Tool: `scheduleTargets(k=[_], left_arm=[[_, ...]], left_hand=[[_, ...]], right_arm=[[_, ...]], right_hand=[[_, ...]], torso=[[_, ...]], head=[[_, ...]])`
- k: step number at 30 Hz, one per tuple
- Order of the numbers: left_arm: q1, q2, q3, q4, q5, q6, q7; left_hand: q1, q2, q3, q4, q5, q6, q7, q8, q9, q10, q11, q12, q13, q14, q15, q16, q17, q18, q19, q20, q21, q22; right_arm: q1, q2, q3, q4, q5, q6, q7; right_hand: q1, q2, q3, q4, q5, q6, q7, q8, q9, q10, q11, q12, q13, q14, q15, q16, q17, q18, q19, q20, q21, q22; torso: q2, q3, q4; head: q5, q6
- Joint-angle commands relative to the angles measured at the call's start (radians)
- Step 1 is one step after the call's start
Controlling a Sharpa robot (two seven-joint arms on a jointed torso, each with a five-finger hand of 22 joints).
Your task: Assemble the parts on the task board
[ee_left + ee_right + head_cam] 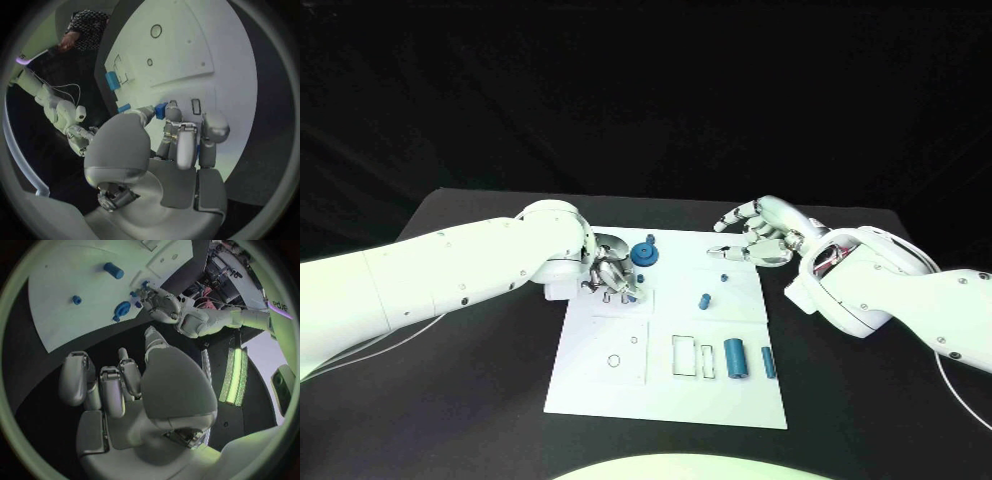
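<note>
Head view, white task board [596, 385] on black surface [473, 400], two blue cylinders [734, 358] near its front right, left hand [609, 275] down on board's far left; left wrist view, fingers [178, 135] pinching small blue part [160, 110]; right wrist view, right hand [119, 380] spread, holding nothing, over dark surface beside board.

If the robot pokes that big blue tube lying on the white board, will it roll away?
Probably, if poked from the side. The tube looks round and lies flat on the smooth board, so it could roll. It seems stiff, likely plastic, and probably light. Both hands are far from it now.
</note>
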Motion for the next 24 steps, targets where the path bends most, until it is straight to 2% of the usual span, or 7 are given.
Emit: scheduleTargets(k=[1, 7, 11, 13, 16, 19, 24], left_arm=[[0.000, -0.003, 0.001, 0.000, 0.093, -0.067, 0.025], [0.000, -0.010, 0.003, 0.001, 0.146, -0.091, 0.026], [0.000, -0.016, 0.003, 0.001, 0.159, -0.090, 0.019], [0.000, -0.020, 0.004, 0.003, 0.162, -0.090, 0.016], [0.000, -0.027, 0.004, 0.007, 0.168, -0.090, 0.010], [0.000, -0.036, 0.004, 0.012, 0.172, -0.094, 0.003], [-0.001, -0.052, 0.004, 0.029, 0.155, -0.117, -0.005]], left_hand=[[0.044, 0.002, 0.070, -0.008, -0.001, -0.004, -0.012, 0.029, 0.054, 0.018, -0.006, 0.013, 0.015, 0.046, -0.010, 0.009, 0.137, -0.017, 0.003, -0.007, 0.007, 0.005], [0.066, -0.039, 0.216, -0.038, -0.001, -0.018, -0.017, 0.057, 0.109, 0.036, -0.009, 0.028, 0.032, 0.052, -0.014, 0.017, 0.149, -0.019, 0.007, -0.011, 0.013, 0.014], [0.060, -0.057, 0.263, -0.057, -0.002, -0.019, -0.018, 0.062, 0.126, 0.042, -0.011, 0.032, 0.037, 0.054, -0.015, 0.019, 0.153, -0.020, 0.010, -0.011, 0.017, 0.020], [0.053, -0.078, 0.315, -0.083, 0.000, -0.015, -0.019, 0.065, 0.140, 0.053, -0.012, 0.041, 0.049, 0.061, -0.017, 0.026, 0.165, -0.021, 0.015, -0.013, 0.022, 0.028], [0.038, -0.091, 0.347, -0.099, 0.001, -0.010, -0.020, 0.067, 0.149, 0.067, -0.014, 0.051, 0.062, 0.067, -0.018, 0.033, 0.178, -0.022, 0.018, -0.014, 0.025, 0.033], [0.007, -0.104, 0.390, -0.119, 0.004, 0.000, -0.024, 0.074, 0.164, 0.094, -0.017, 0.074, 0.088, 0.083, -0.021, 0.050, 0.210, -0.022, 0.019, -0.017, 0.026, 0.033], [-0.025, -0.111, 0.419, -0.137, 0.007, 0.015, -0.031, 0.086, 0.178, 0.117, -0.024, 0.091, 0.102, 0.097, -0.027, 0.065, 0.240, -0.024, 0.029, -0.021, 0.032, 0.045]], right_arm=[[-0.001, 0.001, 0.001, -0.002, -0.011, 0.019, -0.003], [-0.003, 0.002, 0.000, -0.006, -0.011, 0.026, -0.008], [-0.004, 0.004, 0.000, -0.008, -0.012, 0.029, -0.011], [-0.004, 0.004, 0.000, -0.009, -0.012, 0.031, -0.013], [-0.004, 0.004, 0.000, -0.011, -0.013, 0.033, -0.015], [-0.005, 0.005, 0.000, -0.012, -0.013, 0.035, -0.016], [-0.005, 0.005, 0.000, -0.012, -0.014, 0.037, -0.017]], right_hand=[[0.002, 0.006, 0.006, 0.001, 0.003, 0.007, 0.000, 0.004, -0.001, 0.000, -0.005, 0.007, 0.039, 0.090, -0.003, -0.004, 0.210, 0.005, 0.000, -0.007, -0.003, 0.050], [0.002, 0.006, 0.006, 0.001, 0.003, 0.007, 0.000, 0.004, -0.001, 0.000, -0.005, 0.007, 0.039, 0.090, -0.003, -0.004, 0.210, 0.005, 0.000, -0.007, -0.003, 0.050], [0.002, 0.007, 0.007, 0.002, 0.003, 0.007, 0.000, 0.005, -0.001, -0.001, -0.005, 0.005, 0.037, 0.090, -0.004, -0.005, 0.208, 0.006, -0.002, -0.007, -0.006, 0.048], [0.002, 0.008, 0.007, 0.002, 0.003, 0.008, 0.000, 0.005, -0.001, -0.002, -0.005, 0.005, 0.037, 0.090, -0.004, -0.005, 0.207, 0.006, -0.002, -0.007, -0.007, 0.048], [0.002, 0.008, 0.007, 0.002, 0.003, 0.008, 0.000, 0.005, -0.001, -0.002, -0.005, 0.005, 0.037, 0.090, -0.004, -0.005, 0.207, 0.006, -0.002, -0.007, -0.007, 0.048], [0.002, 0.008, 0.007, 0.002, 0.003, 0.008, 0.000, 0.006, -0.001, -0.001, -0.005, 0.006, 0.038, 0.090, -0.004, -0.005, 0.207, 0.006, -0.002, -0.007, -0.007, 0.048], [0.002, 0.008, 0.007, 0.002, 0.003, 0.008, 0.000, 0.006, -0.001, -0.001, -0.005, 0.006, 0.038, 0.090, -0.004, -0.005, 0.207, 0.006, -0.002, -0.007, -0.007, 0.048]], torso=[[0.000, -0.0006, 0.0003], [0.000, 0.0001, 0.0004], [0.000, 0.0004, 0.0003], [0.000, 0.0005, 0.0003], [0.000, 0.0007, 0.0009], [-0.001, 0.0009, 0.0009], [-0.001, 0.0019, 0.0001]], head=[[0.000, -0.001], [0.001, -0.002], [0.003, -0.003], [0.003, -0.003], [0.003, -0.006], [0.001, -0.002], [0.005, -0.008]])
